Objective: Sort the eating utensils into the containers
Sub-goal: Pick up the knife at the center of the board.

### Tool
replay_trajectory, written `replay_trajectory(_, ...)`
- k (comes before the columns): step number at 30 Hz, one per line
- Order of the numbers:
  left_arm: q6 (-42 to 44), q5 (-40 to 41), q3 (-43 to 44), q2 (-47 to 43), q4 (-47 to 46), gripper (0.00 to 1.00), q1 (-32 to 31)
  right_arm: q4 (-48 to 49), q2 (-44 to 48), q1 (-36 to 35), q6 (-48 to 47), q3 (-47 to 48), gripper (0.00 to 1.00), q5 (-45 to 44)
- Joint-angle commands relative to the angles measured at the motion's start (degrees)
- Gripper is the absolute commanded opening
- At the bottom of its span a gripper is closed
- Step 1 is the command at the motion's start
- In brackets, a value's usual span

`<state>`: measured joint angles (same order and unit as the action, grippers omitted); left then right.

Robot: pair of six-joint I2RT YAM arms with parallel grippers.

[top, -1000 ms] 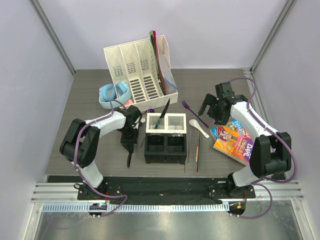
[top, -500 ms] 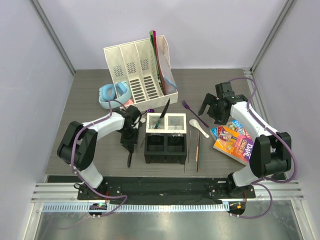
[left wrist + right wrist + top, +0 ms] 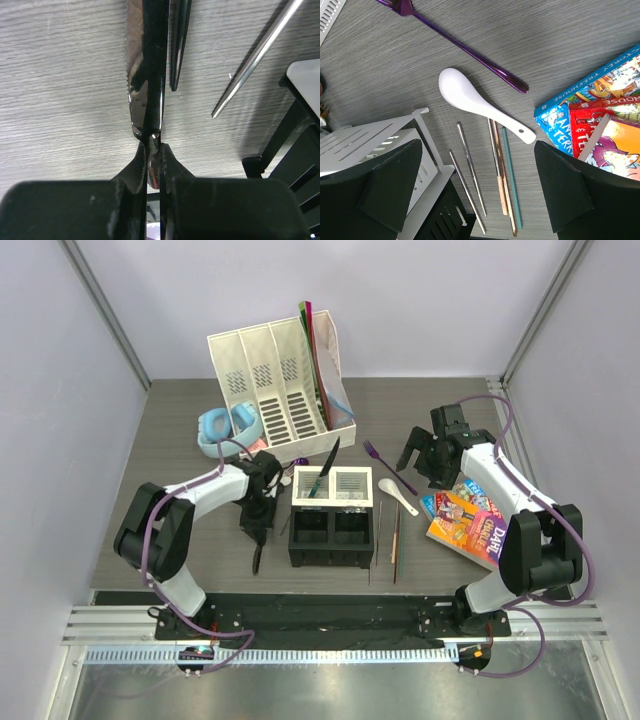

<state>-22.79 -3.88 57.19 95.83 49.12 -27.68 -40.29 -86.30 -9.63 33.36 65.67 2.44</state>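
Grey wood-grain table (image 3: pixel 180 530) fills the floor of a pale-walled booth. At far left lie blue headphones (image 3: pixel 224 427), touching a tall white file organiser (image 3: pixel 268 380). Nearer, the left tool (image 3: pixel 154 150) is pressed together on a black knife (image 3: pixel 149 75), pinching it at the blade's base. The serrated blade runs out along the table just left of the caddy (image 3: pixel 332 542); whether it rests on the surface I cannot tell. Another black piece (image 3: pixel 179 45) and a metal rod (image 3: pixel 257 55) lie just beside it.

The caddy sits mid-table, its two white cells on the far side and two black cells on the near side. A second black knife (image 3: pixel 326 466) leans upright in the far-left white cell.

Right of the caddy, slim chopsticks (image 3: pixel 500 175) lie side by side on the table. A white soup spoon (image 3: pixel 470 97) lies just beyond them, then a purple fork (image 3: pixel 465 47). The right tool (image 3: pixel 477 170) hovers over these, its fingers spread wide and holding nothing. A colourful book (image 3: pixel 466 520) lies at far right.
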Motion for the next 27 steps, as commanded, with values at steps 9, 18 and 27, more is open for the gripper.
replay_trajectory(9,0.2,0.6,1.5,-4.2,1.1,0.00,-0.2,1.4,2.1,0.0,0.4,-0.9,1.00,0.4)
replay_trajectory(18,-0.6,0.8,0.7,-6.6,0.2,0.00,-0.2,1.4,2.2,0.1,0.5,-1.0,1.00,0.6)
replay_trajectory(27,-0.8,0.6,0.6,-9.3,-0.6,0.00,-0.1,1.8,2.0,0.0,0.6,-1.0,1.00,0.3)
